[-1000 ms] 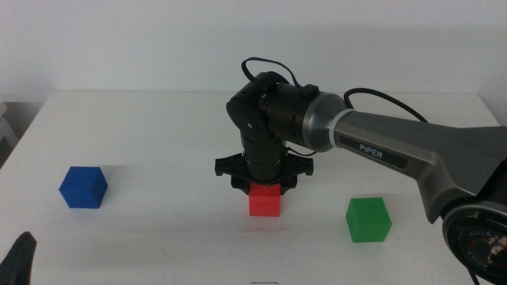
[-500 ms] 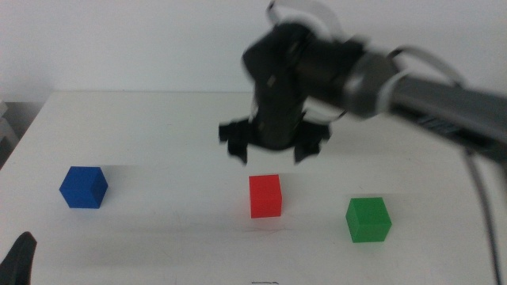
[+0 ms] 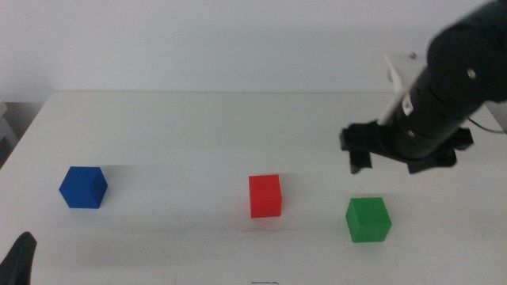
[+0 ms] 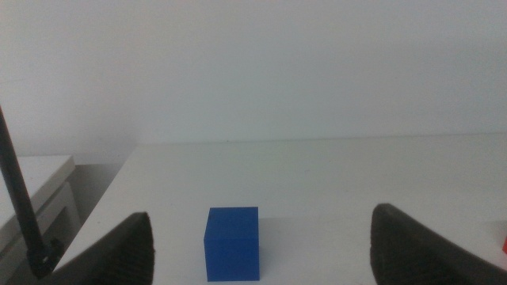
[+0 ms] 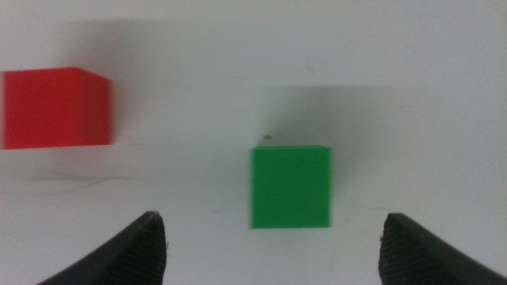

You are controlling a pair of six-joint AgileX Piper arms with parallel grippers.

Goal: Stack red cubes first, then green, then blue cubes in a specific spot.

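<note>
Green matte cube [image 3: 368, 219] on white tabletop [image 3: 174, 134], faces square to table edge; no long axis.
Right gripper [image 3: 402, 154] hovers above it, released; red cube [image 3: 265, 195] beside, blue cube [image 3: 83, 187] beyond; left gripper [image 4: 261, 245] released.

The blue cube [image 4: 232, 243] is seen resting on the white table [image 4: 333, 178], between the two dark jaws of the left gripper [image 4: 261, 245], which are spread wide apart. A sliver of red [image 4: 503, 245] is glimpsed at the picture's edge.

Middle view overlooks table [image 3: 158, 127]; wrist views sit close.
</note>
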